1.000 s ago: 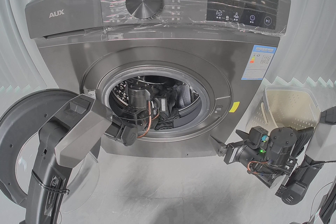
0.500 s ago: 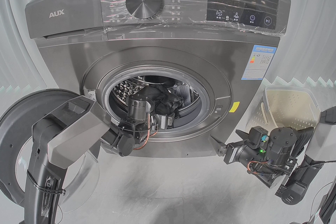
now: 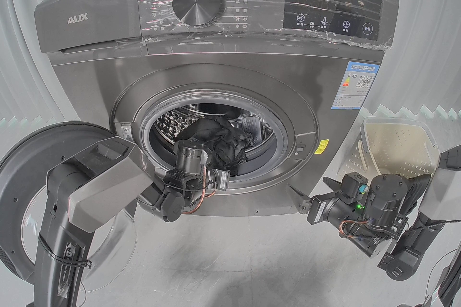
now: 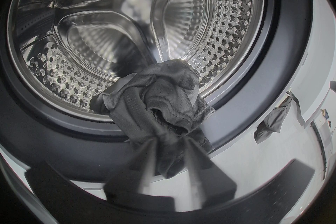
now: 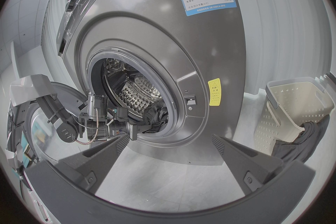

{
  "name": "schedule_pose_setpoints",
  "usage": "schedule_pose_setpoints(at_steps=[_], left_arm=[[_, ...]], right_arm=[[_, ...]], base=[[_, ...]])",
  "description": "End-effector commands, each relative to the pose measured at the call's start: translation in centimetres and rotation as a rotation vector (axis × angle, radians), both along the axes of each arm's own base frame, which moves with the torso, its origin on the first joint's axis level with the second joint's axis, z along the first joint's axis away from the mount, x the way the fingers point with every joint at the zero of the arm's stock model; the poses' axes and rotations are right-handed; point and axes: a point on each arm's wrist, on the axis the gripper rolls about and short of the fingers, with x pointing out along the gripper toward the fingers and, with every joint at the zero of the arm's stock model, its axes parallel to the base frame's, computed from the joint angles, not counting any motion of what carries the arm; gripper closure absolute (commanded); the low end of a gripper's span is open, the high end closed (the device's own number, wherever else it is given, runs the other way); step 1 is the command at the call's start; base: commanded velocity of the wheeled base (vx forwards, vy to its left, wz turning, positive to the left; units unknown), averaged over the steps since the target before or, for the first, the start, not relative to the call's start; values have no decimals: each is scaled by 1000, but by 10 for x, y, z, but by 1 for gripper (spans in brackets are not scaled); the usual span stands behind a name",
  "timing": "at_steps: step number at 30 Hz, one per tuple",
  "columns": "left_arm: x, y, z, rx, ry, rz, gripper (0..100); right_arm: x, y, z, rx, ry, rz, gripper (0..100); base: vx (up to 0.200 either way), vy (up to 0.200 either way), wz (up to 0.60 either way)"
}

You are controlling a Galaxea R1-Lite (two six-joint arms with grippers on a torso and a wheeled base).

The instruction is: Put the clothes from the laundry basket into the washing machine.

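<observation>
**Dark garment [image 4: 157,102] at the washer [image 3: 269,73] mouth, left gripper [image 4: 168,142] closing on its trailing fold.**

I had the garment bunched on the lower edge of the drum [image 4: 105,42] opening, lying partly over the dark rubber seal [image 4: 245,102]. It looked light and limp, a fine mesh knit with a stitched hem. I judged it would sag and drape rather than slide, so the thick crumpled bunch was the safest place to grip. The drum was polished steel, perforated, with smooth rounded ribs. My right gripper [image 5: 167,139] hung low before the washer's right front corner, fingers wide apart and holding nothing. A second dark garment [image 5: 301,140] lay draped over the rim of the cream perforated plastic basket [image 3: 398,145].
</observation>
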Motion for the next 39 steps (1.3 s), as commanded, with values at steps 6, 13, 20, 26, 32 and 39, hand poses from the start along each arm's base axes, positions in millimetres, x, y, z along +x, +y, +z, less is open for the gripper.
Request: schedule_pose_setpoints(at_steps=[6,13,20,26,32,39], left_arm=[[25,-5,22,-75,-123,43,100],[64,0,40,-155,-302,152,100],[83,2,51,-192,-380,191,100],[82,2,41,-177,-354,190,100],[65,-5,35,-159,-288,168,0],[17,-18,29,-111,-136,12,0]], right_arm=[[0,0,1,0,-3,0,0],[0,0,1,0,-3,0,0],[1,1,1,4,-4,3,0],[1,1,1,5,-5,5,0],[2,-2,1,3,-3,-5,0],[2,-1,0,0,1,-3,0]], base=[[0,0,0],[0,0,0],[0,0,0],[0,0,0],[0,0,0],[0,0,0]])
